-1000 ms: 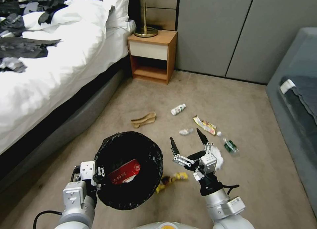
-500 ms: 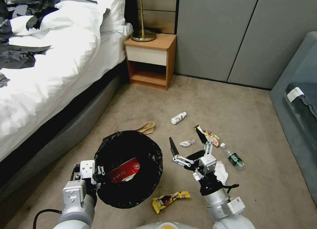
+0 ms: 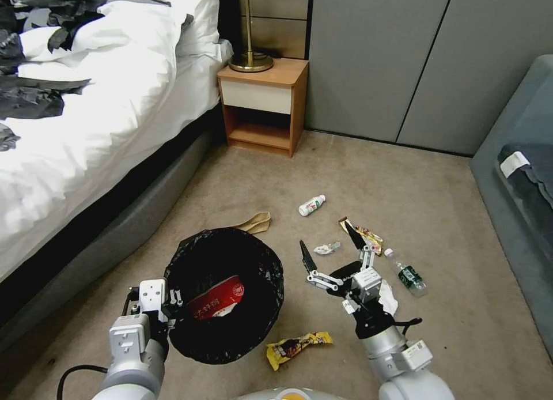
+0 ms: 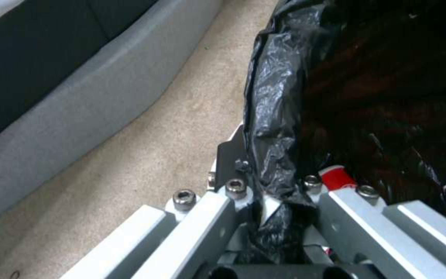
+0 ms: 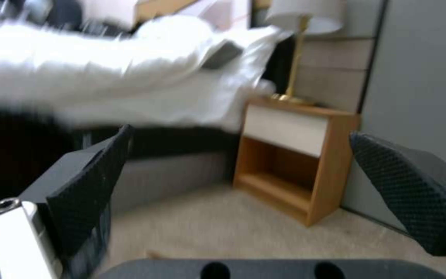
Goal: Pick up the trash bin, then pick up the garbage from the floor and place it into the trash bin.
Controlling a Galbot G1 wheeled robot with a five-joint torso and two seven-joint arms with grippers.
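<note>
The left gripper (image 3: 173, 308) is pinching the left rim of the trash bin (image 3: 224, 293), its fingers (image 4: 233, 193) pressed together on the black bag folded over the edge, one inside and one outside. The left arm is reaching up from the bottom left, wrist level, holding the bin over the carpeted floor (image 3: 403, 192). A red-and-white carton (image 3: 217, 300) is lying inside the bin.

The right gripper (image 3: 331, 244) is hanging above the floor just right of the bin, forearm angling up and forward, black fingertips (image 5: 86, 193) spread wide and gripping nothing.

Garbage is lying around it: a yellow snack wrapper (image 3: 298, 347) near the bin's base, crumpled white tissue (image 3: 389, 298) beside the right wrist, a clear bottle (image 3: 406, 273), a second wrapper (image 3: 364, 234), a small white bottle (image 3: 311, 205) and brown paper (image 3: 255, 222) beyond the bin.
</note>
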